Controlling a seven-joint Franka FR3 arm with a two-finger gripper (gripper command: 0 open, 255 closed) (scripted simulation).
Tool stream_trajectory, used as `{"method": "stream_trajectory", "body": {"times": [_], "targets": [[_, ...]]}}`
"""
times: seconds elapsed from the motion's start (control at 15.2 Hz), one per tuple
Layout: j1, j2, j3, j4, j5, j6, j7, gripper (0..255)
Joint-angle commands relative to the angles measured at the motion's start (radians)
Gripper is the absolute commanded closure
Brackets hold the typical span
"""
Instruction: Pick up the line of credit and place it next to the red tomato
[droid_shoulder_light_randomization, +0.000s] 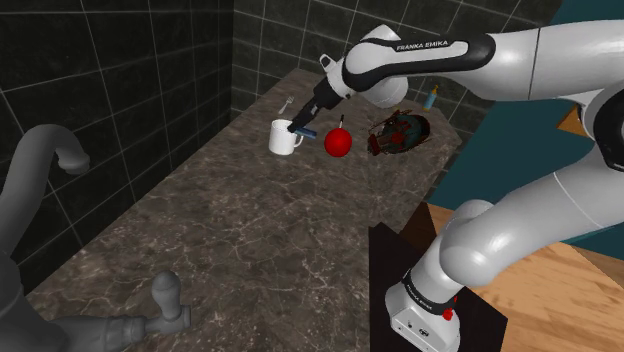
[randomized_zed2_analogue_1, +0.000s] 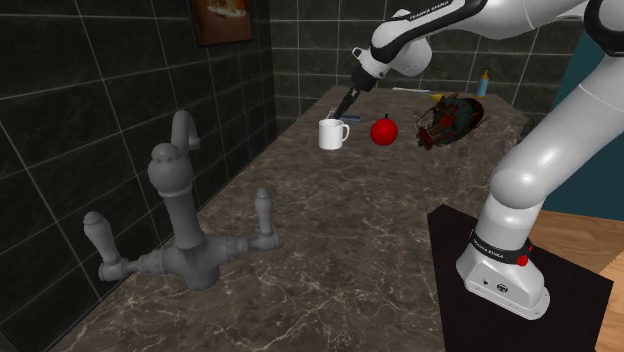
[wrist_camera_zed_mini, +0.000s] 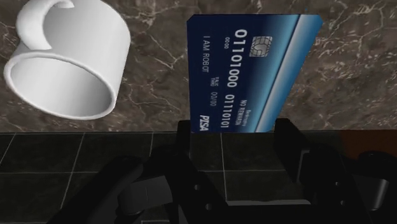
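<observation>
Blue with white digits and a chip, the credit card (wrist_camera_zed_mini: 251, 70) you're after sits between the two black fingers of the gripper (wrist_camera_zed_mini: 234, 130). In the wrist view you can see their inner faces pressed against its long edges near one short end, so the hand is closed on the card. You'll find it at the far end of the dark marble counter (droid_shoulder_light_randomization: 230, 230), just beside the white mug (droid_shoulder_light_randomization: 286, 137), on the side facing the red tomato (droid_shoulder_light_randomization: 338, 143). Whether the card has left the stone, you cannot tell from these views. The mug stands upright with its open mouth toward the wrist camera, near the card but apart from it. The tomato rests a little further along on the shoulder view's right, not touching the mug. Beyond it lies a dark, red-streaked object (droid_shoulder_light_randomization: 400, 132) you can't identify. A grey faucet (randomized_zed2_analogue_1: 185, 230) rises at the counter's near end.
</observation>
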Motion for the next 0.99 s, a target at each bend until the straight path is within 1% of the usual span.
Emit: {"method": "stream_trajectory", "body": {"times": [0.0,0.46,0.92], "targets": [[-0.012,0.005,-0.042,0.017,0.001,-0.03,-0.05,255],[-0.056,0.043,-0.196,0.08,0.015,-0.122,-0.235,255],[-0.096,0.137,-0.343,0.202,0.044,-0.231,-0.412,255]]}}
